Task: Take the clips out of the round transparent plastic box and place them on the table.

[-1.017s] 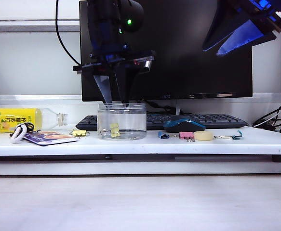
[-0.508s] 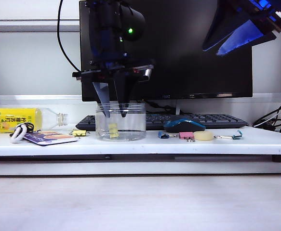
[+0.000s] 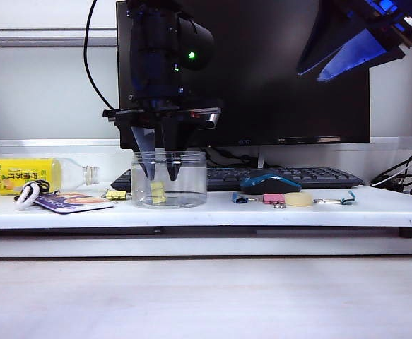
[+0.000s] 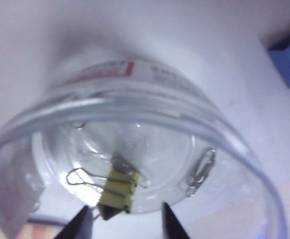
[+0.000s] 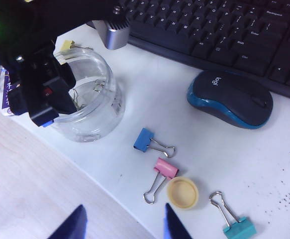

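The round transparent plastic box (image 3: 191, 185) (image 4: 149, 97) (image 5: 97, 119) stands on the white table (image 3: 213, 212). Inside it a pale-yellow clip (image 3: 157, 192) (image 4: 117, 188) lies on the bottom. My left gripper (image 3: 162, 174) (image 4: 126, 225) reaches down into the box, open; the clip lies just beyond the gap between its fingertips, and neither touches it. A bare silver wire handle (image 4: 202, 172) rests against the inner wall. Another yellow clip (image 3: 116, 194) (image 5: 66, 46) lies on the table beside the box. My right gripper (image 3: 310, 76) (image 5: 125, 224) hangs open and empty, high at the right.
A blue clip (image 5: 145, 140), a pink clip (image 5: 164, 168), a teal clip (image 5: 239, 229) and a round yellow cap (image 5: 182, 192) lie right of the box. A mouse (image 5: 229, 99) and keyboard (image 5: 224, 35) sit behind them. A yellow-labelled bottle (image 3: 29, 174) and a card (image 3: 71, 202) lie left.
My left gripper has sunk deeper into the box and shifted slightly left. The box and the clip in it have slid a little left with it. The right arm has stayed still.
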You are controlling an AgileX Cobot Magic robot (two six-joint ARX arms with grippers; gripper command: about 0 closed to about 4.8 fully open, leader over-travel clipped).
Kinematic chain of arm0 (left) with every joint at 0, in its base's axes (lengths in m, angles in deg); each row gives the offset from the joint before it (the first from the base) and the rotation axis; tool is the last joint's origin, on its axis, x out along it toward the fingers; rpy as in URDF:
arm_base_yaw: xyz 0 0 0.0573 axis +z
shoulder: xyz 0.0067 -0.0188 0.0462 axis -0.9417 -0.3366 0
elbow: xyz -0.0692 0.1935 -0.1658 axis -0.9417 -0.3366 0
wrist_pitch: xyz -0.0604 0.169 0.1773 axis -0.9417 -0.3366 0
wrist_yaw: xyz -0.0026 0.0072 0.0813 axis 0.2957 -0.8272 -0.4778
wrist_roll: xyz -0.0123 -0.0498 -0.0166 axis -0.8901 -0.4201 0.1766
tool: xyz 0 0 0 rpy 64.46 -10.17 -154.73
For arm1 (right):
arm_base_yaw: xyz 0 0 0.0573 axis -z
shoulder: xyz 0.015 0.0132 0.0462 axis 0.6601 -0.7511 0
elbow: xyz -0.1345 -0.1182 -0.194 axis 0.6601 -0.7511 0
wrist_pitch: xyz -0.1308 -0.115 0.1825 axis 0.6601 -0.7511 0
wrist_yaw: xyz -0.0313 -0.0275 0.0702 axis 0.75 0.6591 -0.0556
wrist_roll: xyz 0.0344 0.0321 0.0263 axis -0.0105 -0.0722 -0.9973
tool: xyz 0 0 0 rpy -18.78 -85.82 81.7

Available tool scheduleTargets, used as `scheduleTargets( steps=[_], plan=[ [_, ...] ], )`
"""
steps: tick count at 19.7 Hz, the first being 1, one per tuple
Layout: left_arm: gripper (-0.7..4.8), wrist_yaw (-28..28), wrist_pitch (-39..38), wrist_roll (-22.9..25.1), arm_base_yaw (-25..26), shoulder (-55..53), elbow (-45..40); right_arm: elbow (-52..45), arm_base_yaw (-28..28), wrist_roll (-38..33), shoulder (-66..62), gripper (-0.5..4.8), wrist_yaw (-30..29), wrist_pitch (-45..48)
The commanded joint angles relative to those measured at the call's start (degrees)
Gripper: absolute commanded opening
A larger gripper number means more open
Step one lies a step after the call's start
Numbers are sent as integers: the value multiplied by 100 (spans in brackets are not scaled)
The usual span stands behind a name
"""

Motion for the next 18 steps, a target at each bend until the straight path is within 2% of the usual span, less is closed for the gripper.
scheduleTargets(
  steps=[1, 9, 10, 12, 18],
  plan=[
    [182, -190, -48, 11, -11, -11, 22, 35, -2, 17, 17, 203, -15, 79],
    [179, -205, -61, 24, -13, -173, 20, 35, -2, 20, 17, 203, -13, 83],
    [171, -203, -35, 35, -13, -173, 20, 35, -2, 20, 17, 203, -13, 87],
    [95, -203, 28, 57, -13, -173, 20, 35, -2, 20, 17, 203, -11, 103],
    [84, -199, 223, 66, -13, -175, 20, 35, -2, 20, 17, 203, -11, 116]
  ],
)
